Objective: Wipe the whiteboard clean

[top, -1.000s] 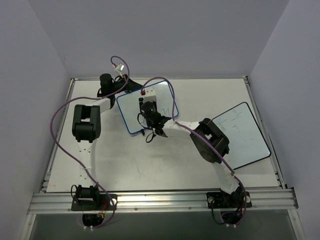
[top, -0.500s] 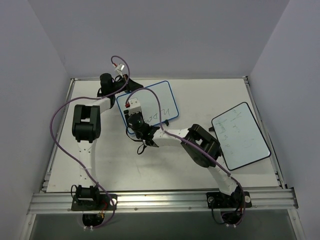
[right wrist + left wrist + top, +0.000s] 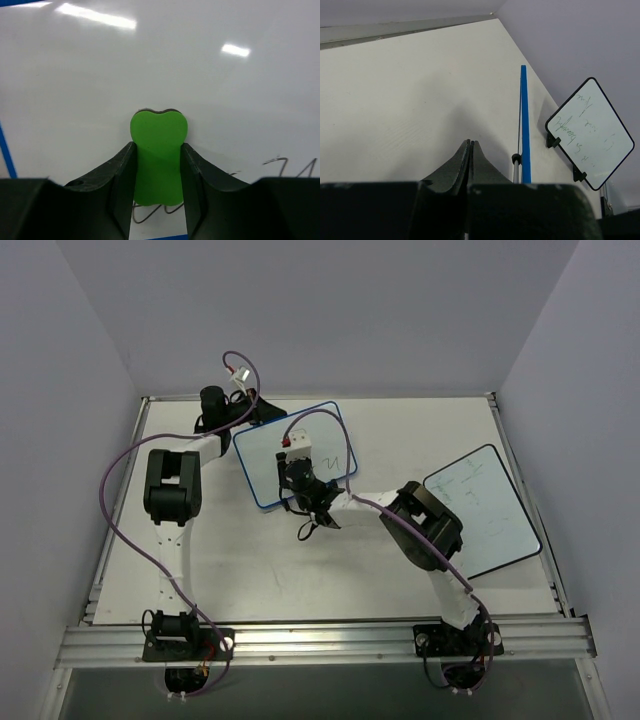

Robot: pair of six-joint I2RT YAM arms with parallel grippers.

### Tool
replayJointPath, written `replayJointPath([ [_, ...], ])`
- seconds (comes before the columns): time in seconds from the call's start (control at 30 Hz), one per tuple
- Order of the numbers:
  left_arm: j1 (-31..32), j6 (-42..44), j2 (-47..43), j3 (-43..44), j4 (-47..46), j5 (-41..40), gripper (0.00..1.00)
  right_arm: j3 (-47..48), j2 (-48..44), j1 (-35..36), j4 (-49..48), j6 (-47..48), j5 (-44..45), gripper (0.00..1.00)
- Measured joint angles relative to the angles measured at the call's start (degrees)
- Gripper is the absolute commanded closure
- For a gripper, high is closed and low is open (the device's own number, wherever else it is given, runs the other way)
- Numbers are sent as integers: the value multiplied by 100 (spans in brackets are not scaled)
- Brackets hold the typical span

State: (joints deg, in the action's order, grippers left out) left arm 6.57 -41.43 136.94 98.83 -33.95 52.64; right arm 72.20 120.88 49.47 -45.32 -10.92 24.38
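Note:
The whiteboard [image 3: 262, 462], blue-framed, lies tilted at the table's back middle, with black handwriting [image 3: 338, 462] left near its right side. My right gripper [image 3: 297, 478] is over the board, shut on a green eraser [image 3: 158, 155] whose end presses on the white face [image 3: 165, 65]. Black strokes [image 3: 280, 164] show to the right of and beneath the eraser. My left gripper [image 3: 245, 410] sits behind the board's back left corner, shut and empty. In the left wrist view its closed fingers [image 3: 470, 150] point along the table beside the board's blue edge [image 3: 523, 125].
A second white board with a black frame [image 3: 482, 510] stands at the right, green writing on it; it also shows in the left wrist view [image 3: 590, 132]. Grey walls close in the table on three sides. Purple cables loop above both arms.
My right gripper swept the eraser left across the board, then back right toward the middle. Some handwriting seen half a second ago is gone or now hidden by the arm. The left arm has not moved.

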Motion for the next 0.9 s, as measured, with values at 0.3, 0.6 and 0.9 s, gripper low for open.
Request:
replayJointPath([
  [0.3,0,59,-15,4,85,-11,98,-315,-157,-284,-219,-52,111,96],
  [0.6,2,74,-37,7,151,31,98,-442,-94,76,-393,-7,538,96],
  [0.9,9,195,-87,11,289,31,98,-442,181,640,-649,26,662,96],
])
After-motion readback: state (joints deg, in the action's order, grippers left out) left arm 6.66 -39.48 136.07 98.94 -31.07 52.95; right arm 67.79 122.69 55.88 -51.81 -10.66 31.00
